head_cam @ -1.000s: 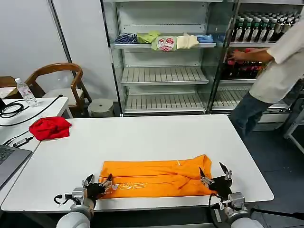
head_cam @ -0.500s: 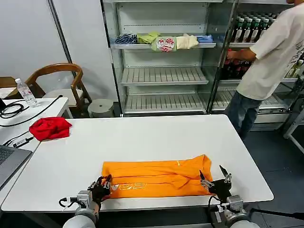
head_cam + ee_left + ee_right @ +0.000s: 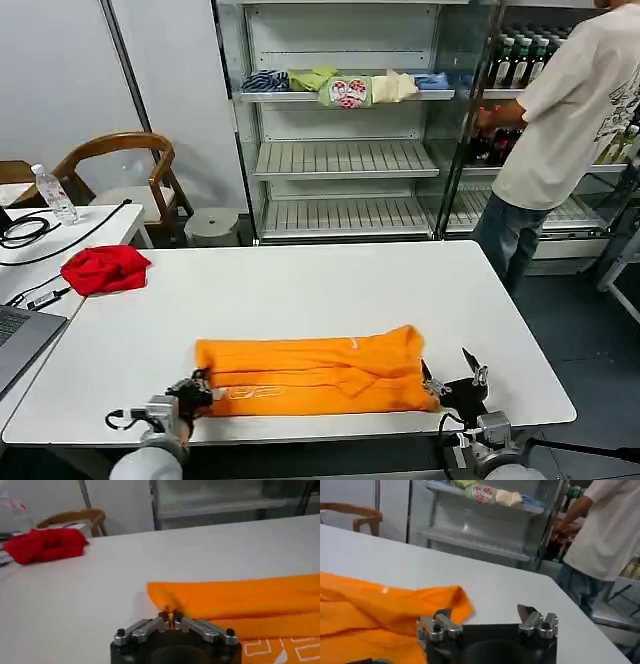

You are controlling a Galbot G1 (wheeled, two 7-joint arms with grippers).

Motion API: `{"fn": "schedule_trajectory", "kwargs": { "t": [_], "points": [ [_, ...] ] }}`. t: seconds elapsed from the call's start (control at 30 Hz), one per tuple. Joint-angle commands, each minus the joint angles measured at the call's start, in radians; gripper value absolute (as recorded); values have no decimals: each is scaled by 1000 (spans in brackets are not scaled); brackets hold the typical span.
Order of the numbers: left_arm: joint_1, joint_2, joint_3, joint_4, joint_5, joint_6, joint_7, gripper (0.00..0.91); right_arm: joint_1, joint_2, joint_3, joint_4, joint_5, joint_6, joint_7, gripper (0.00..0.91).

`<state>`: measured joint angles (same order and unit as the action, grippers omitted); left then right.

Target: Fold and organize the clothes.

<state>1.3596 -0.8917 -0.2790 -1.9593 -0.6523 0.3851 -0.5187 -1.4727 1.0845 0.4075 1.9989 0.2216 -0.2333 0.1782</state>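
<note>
Orange T-shirt (image 3: pixel 315 375) folded into long band near counter (image 3: pixel 300 290) front edge. Left claw (image 3: pixel 171 620) pinching its left end; right claw (image 3: pixel 487 620) spread at right end (gripping nothing). Risk: one-sided pull drags band, undoing fold.

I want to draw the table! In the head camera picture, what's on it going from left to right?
Red cloth → left tool, pinching the shirt's end → orange T-shirt → right tool, open.
</note>
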Motion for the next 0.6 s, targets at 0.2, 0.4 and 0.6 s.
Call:
{"fn": "schedule_trajectory", "kwargs": {
  "t": [0.2, 0.4, 0.6],
  "points": [
    [87, 161, -353, 17, 19, 79, 46, 20, 20, 4, -19, 3, -2, 6, 1, 907],
    [44, 112, -244, -139, -47, 89, 39, 20, 2, 11, -7, 8, -9, 8, 2, 907],
    [2, 25, -49, -237, 7, 82, 45, 20, -41, 10, 38, 28, -16, 7, 4, 907]
  ]
}}
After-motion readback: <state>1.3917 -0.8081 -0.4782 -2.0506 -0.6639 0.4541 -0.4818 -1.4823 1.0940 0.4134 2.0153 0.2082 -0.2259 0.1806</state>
